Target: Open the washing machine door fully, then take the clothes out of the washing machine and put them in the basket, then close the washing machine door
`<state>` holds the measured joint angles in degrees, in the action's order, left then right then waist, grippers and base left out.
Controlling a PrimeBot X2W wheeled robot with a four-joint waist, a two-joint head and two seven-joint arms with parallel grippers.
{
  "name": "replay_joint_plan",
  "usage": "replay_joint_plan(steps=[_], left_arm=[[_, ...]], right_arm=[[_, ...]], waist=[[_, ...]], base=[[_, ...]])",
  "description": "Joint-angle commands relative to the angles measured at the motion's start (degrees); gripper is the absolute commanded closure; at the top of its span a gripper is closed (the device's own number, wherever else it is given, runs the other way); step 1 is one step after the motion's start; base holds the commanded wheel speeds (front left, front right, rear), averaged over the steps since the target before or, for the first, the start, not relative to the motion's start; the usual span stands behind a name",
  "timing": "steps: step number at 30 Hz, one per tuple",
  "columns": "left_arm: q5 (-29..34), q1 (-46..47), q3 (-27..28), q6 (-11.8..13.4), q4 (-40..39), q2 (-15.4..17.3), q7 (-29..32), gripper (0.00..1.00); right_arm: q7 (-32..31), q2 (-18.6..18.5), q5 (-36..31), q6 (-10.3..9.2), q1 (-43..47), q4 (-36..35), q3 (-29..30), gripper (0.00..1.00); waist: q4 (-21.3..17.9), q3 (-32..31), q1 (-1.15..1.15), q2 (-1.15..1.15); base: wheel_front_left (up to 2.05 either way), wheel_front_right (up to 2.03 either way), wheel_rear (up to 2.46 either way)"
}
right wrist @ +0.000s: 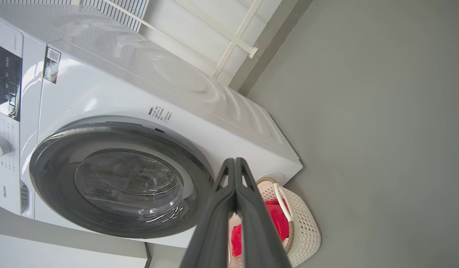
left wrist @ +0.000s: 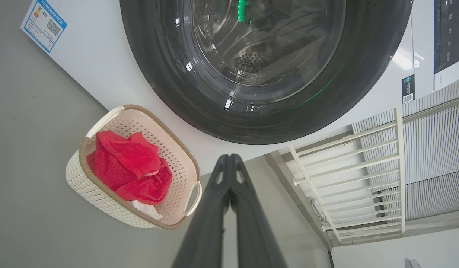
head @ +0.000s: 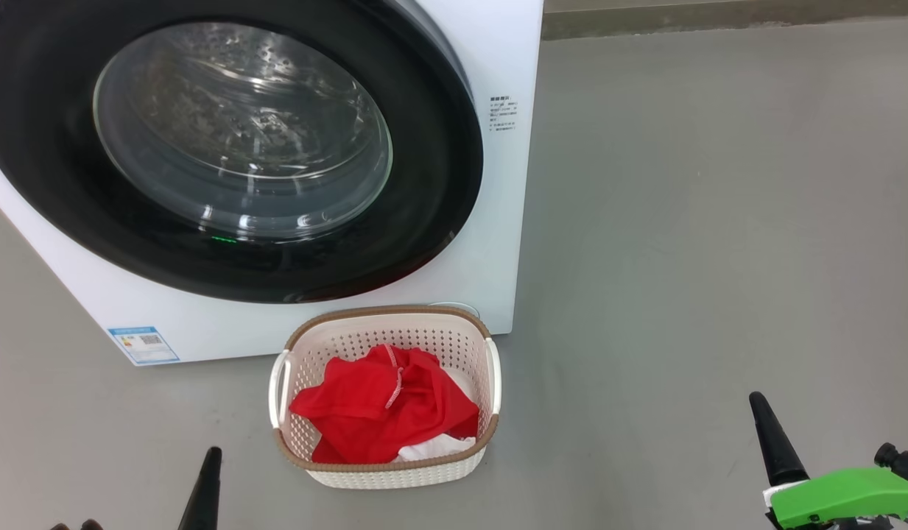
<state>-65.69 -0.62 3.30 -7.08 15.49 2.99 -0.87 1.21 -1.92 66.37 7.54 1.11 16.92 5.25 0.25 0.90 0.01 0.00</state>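
The washing machine (head: 490, 243) is a white box with its door (head: 439, 184) shut flat against the front; black rim, clear glass bowl (head: 240, 132). In front of it on the floor stands the basket (head: 386, 394), holding the red clothes (head: 384, 412) with some white fabric. My left gripper (head: 212, 456) is shut and empty at the lower left, its tip short of the basket. My right gripper (head: 757, 401) is shut and empty at the lower right, well clear of the basket. The wrist views show each pair of fingers (left wrist: 229, 160) (right wrist: 235, 163) pressed together, pointing toward the door (left wrist: 266, 70) (right wrist: 117, 182).
Bare grey floor (head: 719, 221) spreads to the right of the machine. A white railing and slatted wall (left wrist: 363, 175) stand beside the machine. A blue label (head: 143, 344) sits low on the machine's front, and a control panel (right wrist: 6, 89) is near its top.
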Motion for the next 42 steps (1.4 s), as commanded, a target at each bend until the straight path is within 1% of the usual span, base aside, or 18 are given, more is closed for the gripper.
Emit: replay_joint_plan(steps=[1,42], left_arm=[[-1.2,3.0,1.5,-0.3,-1.3,0.5,0.4,1.0],[-24.8,6.6,3.2,-0.4,-1.4,-0.1,7.0,1.0]], right_arm=[[-0.3,-1.0,1.4,-0.03,-2.8,-1.7,-0.3,1.0],[-7.1,-1.1,24.4,-0.05,-7.0,-2.8,1.0,1.0]], waist=[[0.0,0.0,0.0,0.0],[-0.2,-0.7,0.0,0.0]], base=[[0.0,0.0,0.0],[0.0,0.0,0.0]])
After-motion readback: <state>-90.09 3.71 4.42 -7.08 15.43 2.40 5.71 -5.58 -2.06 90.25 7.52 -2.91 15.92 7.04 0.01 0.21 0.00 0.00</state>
